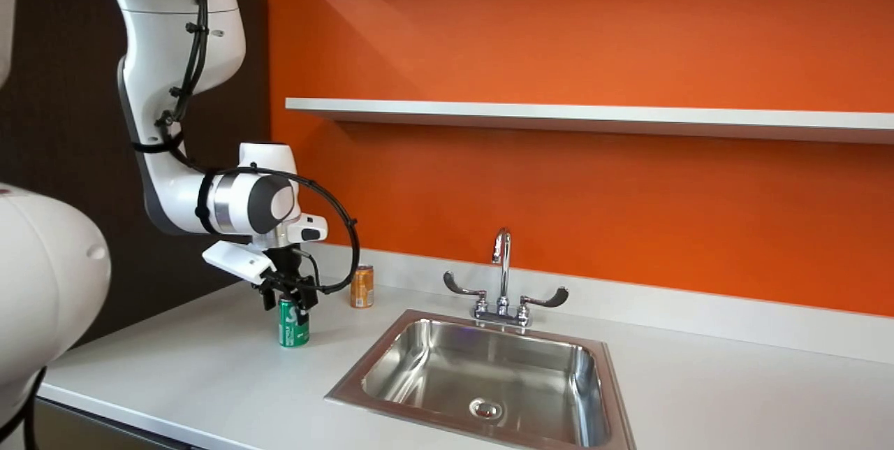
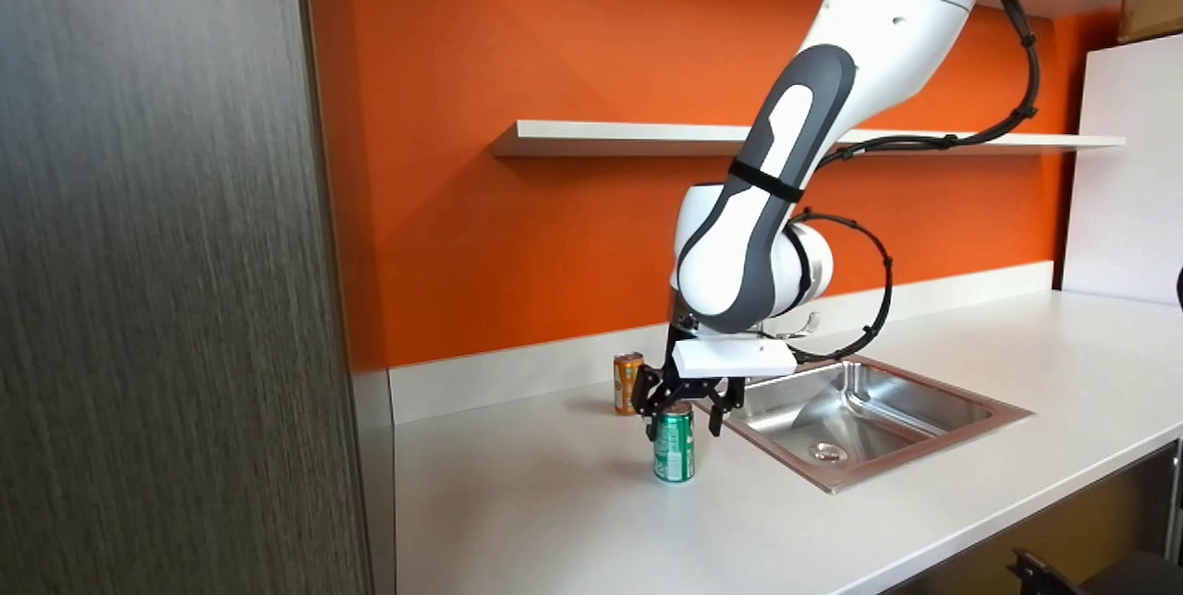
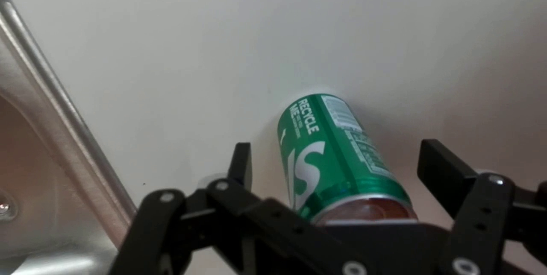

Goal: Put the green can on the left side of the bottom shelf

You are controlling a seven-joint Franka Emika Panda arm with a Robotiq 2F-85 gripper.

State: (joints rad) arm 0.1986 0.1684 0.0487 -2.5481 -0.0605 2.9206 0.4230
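1. The sink (image 1: pixel 503 369) is set into the surface (image 1: pixel 754 394), the drain (image 1: pixel 485 408) in its floor.
2. The tap (image 1: pixel 504 282) stands at the sink's back edge.
3. The front can (image 1: pixel 290 330) stands upright on the surface, left of the sink in both exterior views.
4. The rear can (image 1: pixel 362 286) also stands left of the sink, farther back.
5. The jaws are left of the sink, parted, either side of the front can's upper part.
6. The shelf (image 1: pixel 590 112) runs along the wall (image 1: pixel 628 205) behind the sink, above it.
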